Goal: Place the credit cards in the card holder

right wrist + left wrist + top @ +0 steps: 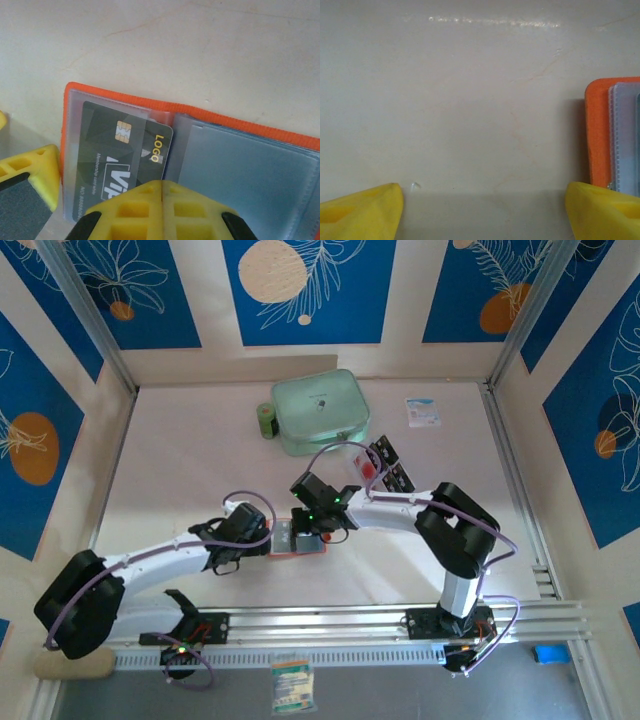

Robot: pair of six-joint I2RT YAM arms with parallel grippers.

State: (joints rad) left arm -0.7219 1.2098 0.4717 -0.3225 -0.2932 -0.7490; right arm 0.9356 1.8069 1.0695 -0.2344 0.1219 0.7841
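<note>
Insertion step. Card holder (596,135) open flat on desk (470,100); credit card (105,150) partway into one clear pocket (74,130), skewed. Right jaws clenched at card's near edge. Left jaws released, beside holder. Next, likely: square card, push fully home.

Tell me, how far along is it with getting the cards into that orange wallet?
Done: the card holder lies open. In hand: one dark card sits partly tucked inside it, the shut right tool at its near edge. Left: pushing it home, then the other cards lying beside the green case.
</note>
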